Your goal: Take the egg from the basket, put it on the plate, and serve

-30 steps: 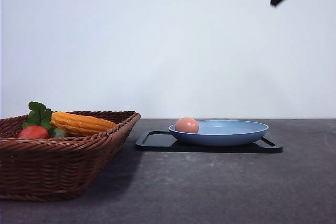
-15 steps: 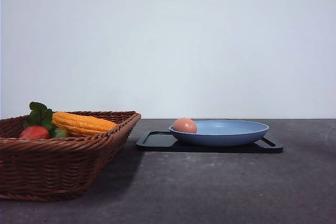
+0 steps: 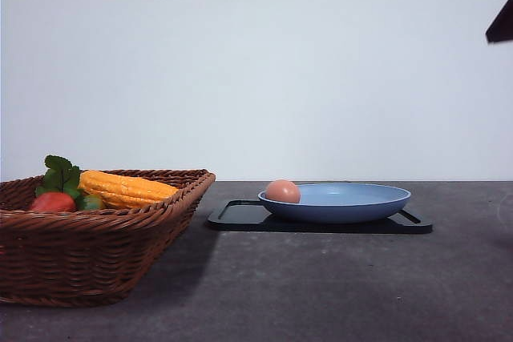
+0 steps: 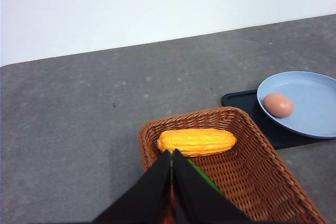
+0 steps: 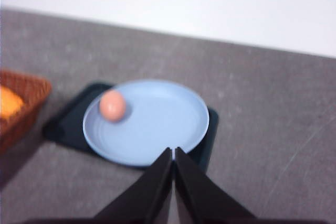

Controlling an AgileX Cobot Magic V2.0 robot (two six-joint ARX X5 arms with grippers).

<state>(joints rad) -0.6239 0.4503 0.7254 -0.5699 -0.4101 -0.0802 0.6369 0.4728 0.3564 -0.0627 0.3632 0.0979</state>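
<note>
Smooth pinkish-brown egg [image 3: 283,191] resting inside the light blue round plate [image 3: 353,206], at its left edge; plate sitting on a flat black rectangular tray [image 3: 232,216]. Left of that, a brown woven wicker basket [image 3: 96,258] with braided rim, holding 1 ridged orange-yellow corn cob [image 3: 124,188] and a red tomato-like fruit [image 3: 52,203] with green leaves. Left gripper [image 4: 171,157] pressed closed above the basket, gripping nothing. Right gripper [image 5: 173,155] likewise closed, empty, in the air to the right of the plate. Matte grey tabletop [image 3: 337,286].
</note>
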